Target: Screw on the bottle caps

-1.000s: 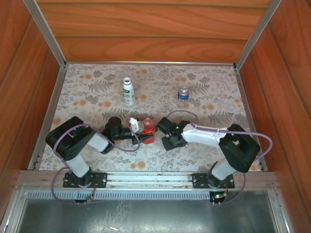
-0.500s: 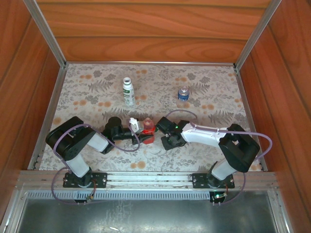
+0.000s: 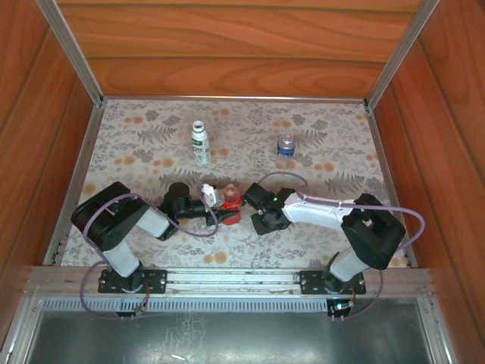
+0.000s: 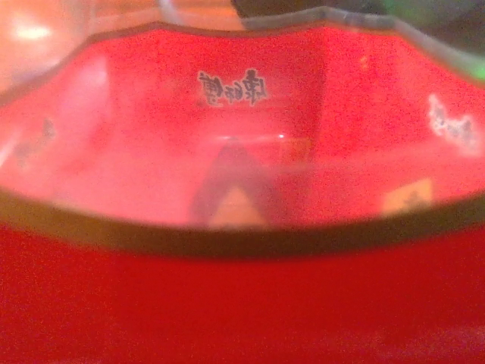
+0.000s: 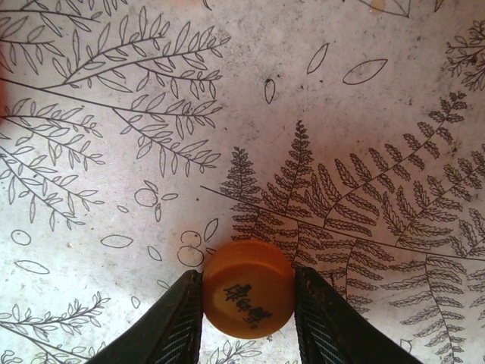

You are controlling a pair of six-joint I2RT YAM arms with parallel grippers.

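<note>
The red bottle (image 3: 231, 206) stands upright mid-table, and my left gripper (image 3: 213, 202) is shut on its side. In the left wrist view its red wall (image 4: 242, 303) sits right against the lens, with dark printed characters higher up. The orange cap (image 5: 248, 287) lies flat on the table cloth. My right gripper (image 5: 246, 282) is shut on it, one black finger (image 5: 178, 318) touching each side. From above, the right gripper (image 3: 259, 211) points down just right of the red bottle. The white bottle with green label (image 3: 200, 143) and the short clear bottle with blue label (image 3: 286, 148) stand farther back.
The fern-patterned table cloth (image 3: 341, 174) covers the floor of a wooden box with metal rails (image 3: 76, 182) along its edges. Both arm bases sit at the near edge. A purple cable loops beside each arm.
</note>
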